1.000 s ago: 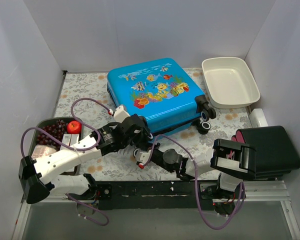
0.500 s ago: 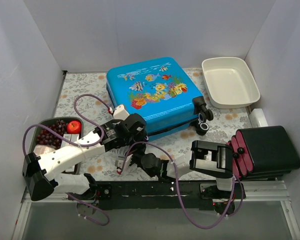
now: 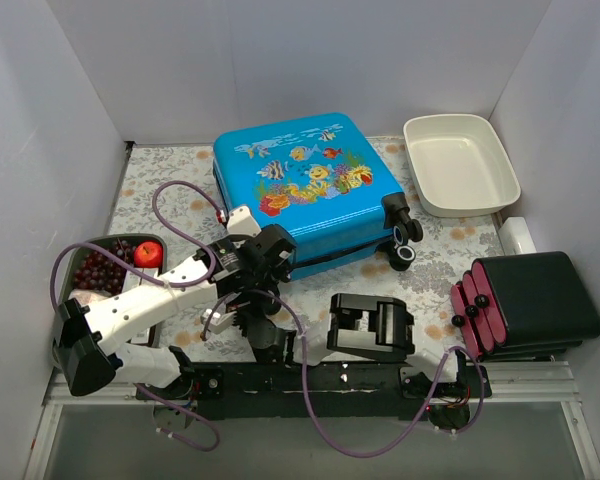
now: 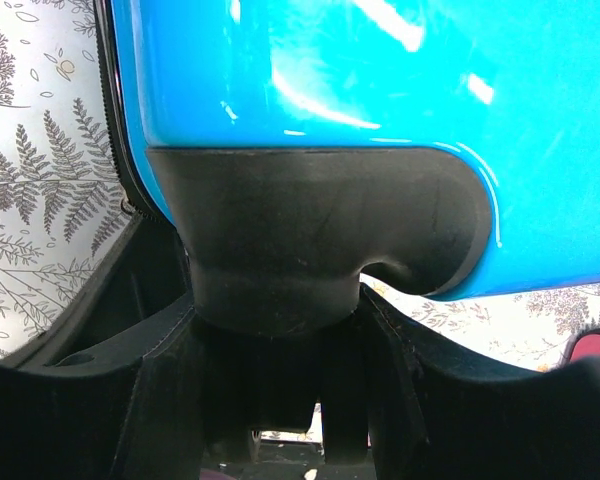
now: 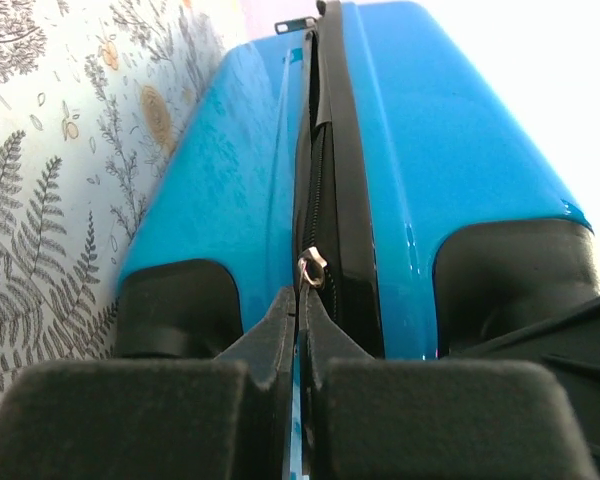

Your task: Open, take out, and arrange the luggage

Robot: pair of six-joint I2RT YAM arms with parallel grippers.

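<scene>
Blue luggage (image 3: 305,185) is lying flat, fish print up, toward the back of the table (image 3: 170,190). The left gripper (image 4: 278,320) is sitting at its near corner, fingers gripping either side of the black corner trim (image 4: 310,230). The right gripper (image 5: 298,300) is meeting the side seam, fingers pinching together on the zipper pull (image 5: 311,268). The pull's tab is hiding between the pads. From above, the right fingertips are blurring into dark clutter beside the left arm (image 3: 145,300).

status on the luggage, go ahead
Left gripper shut on luggage corner trim. Right gripper pinching zip pull. Lid down, lying flat. White tub, black case stand apart.
</scene>
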